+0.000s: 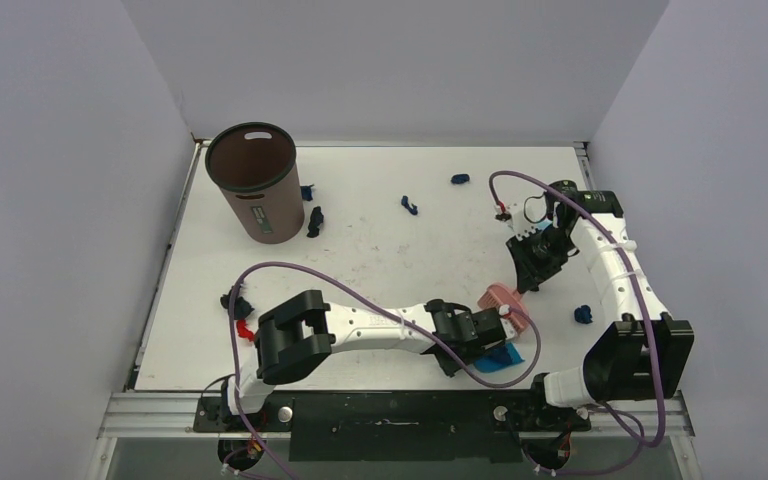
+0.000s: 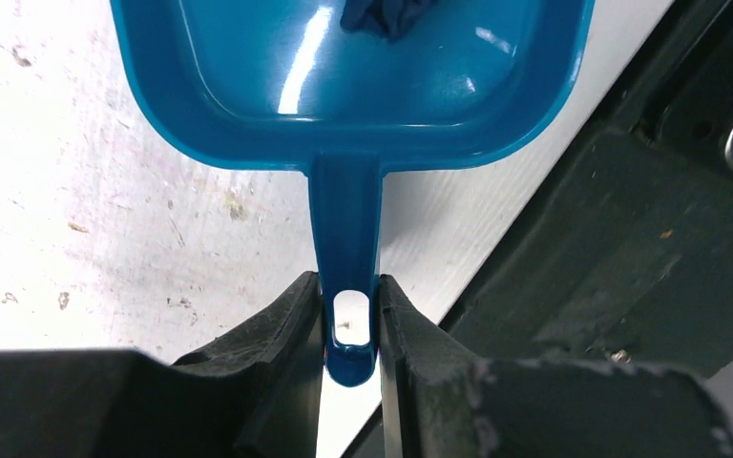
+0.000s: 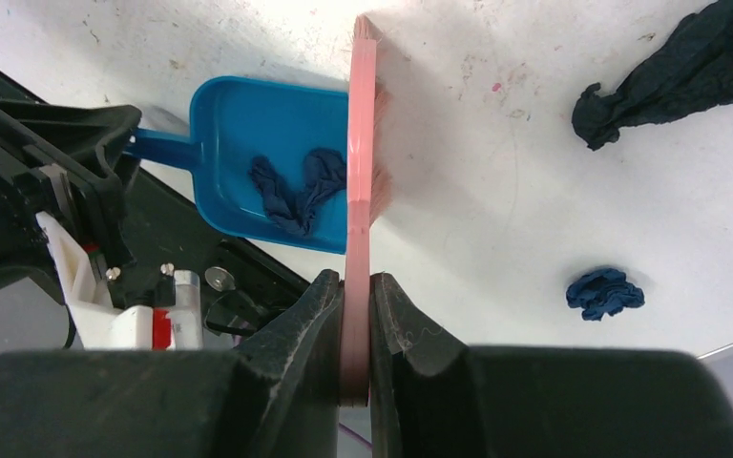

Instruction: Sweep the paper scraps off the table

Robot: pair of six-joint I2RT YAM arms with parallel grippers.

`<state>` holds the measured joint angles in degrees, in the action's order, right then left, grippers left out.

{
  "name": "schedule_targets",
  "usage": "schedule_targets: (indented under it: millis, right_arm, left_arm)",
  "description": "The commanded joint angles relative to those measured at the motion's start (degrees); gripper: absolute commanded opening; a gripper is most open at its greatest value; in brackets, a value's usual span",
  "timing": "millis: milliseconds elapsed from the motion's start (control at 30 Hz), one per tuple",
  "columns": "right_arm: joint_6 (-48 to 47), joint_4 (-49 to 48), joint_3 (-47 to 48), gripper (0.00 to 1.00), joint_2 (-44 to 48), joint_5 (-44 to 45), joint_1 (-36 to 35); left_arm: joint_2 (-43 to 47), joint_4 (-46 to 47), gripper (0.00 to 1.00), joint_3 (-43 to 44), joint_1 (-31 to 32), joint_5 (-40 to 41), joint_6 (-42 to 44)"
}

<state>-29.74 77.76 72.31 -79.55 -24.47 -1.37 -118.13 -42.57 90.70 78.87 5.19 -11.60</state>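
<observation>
My left gripper (image 1: 482,335) (image 2: 348,291) is shut on the handle of the bright blue dustpan (image 1: 498,360) (image 2: 344,105), which lies at the table's (image 1: 380,265) near edge. One dark navy paper scrap (image 3: 296,191) (image 2: 387,14) lies inside the pan. My right gripper (image 1: 530,272) (image 3: 355,286) is shut on the pink brush (image 1: 505,300) (image 3: 363,143), whose head stands at the pan's mouth. Loose scraps lie on the table at the back (image 1: 460,179), mid-back (image 1: 409,205), by the bin (image 1: 315,222), at the left (image 1: 235,298) and at the right (image 1: 583,314) (image 3: 606,291). Another scrap (image 3: 692,72) shows in the right wrist view.
A tall brown bin (image 1: 255,185) stands open at the table's back left, with a small scrap (image 1: 306,192) against it. The black arm-mount rail (image 1: 390,412) runs along the near edge, just in front of the dustpan. Grey walls close in the left, back and right.
</observation>
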Motion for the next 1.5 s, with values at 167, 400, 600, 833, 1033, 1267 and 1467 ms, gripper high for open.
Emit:
schedule_targets:
  millis: [167, 400, 600, 833, 1033, 1267, 1467]
  right_arm:
    - [3.11, 2.58, 6.33, 0.05, -2.71, 1.43, 0.46]
    - [2.17, 2.66, 17.87, 0.05, -2.38, 14.89, 0.49]
    - [-2.29, 1.01, 18.29, 0.05, 1.25, 29.25, 1.23]
    - [-9.96, -14.72, 6.03, 0.05, 8.48, 46.43, 7.81]
    - [-16.87, -21.58, -0.02, 0.05, 7.39, 40.69, 19.68]
    - [-16.94, -20.89, -5.00, 0.05, 6.01, 26.97, 23.20]
    - [-10.49, -21.09, -9.42, 0.05, 6.79, 25.94, 15.14]
  left_arm:
    - [1.37, 10.32, 0.00, 1.23, -0.02, 5.75, -5.53]
    - [6.01, 8.65, 0.00, -1.49, 0.49, 6.55, -4.70]
    - [9.06, 5.76, 0.00, -2.50, 0.25, 6.02, -0.90]
    - [2.70, -6.87, 0.00, 7.78, 0.24, 4.15, 2.98]
    - [-1.59, -11.07, 0.00, 13.05, 0.14, 2.76, 3.25]
    - [-6.69, -14.99, 0.00, 19.52, 0.15, 2.12, 3.89]
    - [-10.43, -17.08, 0.00, 22.92, -0.02, 1.09, 4.61]
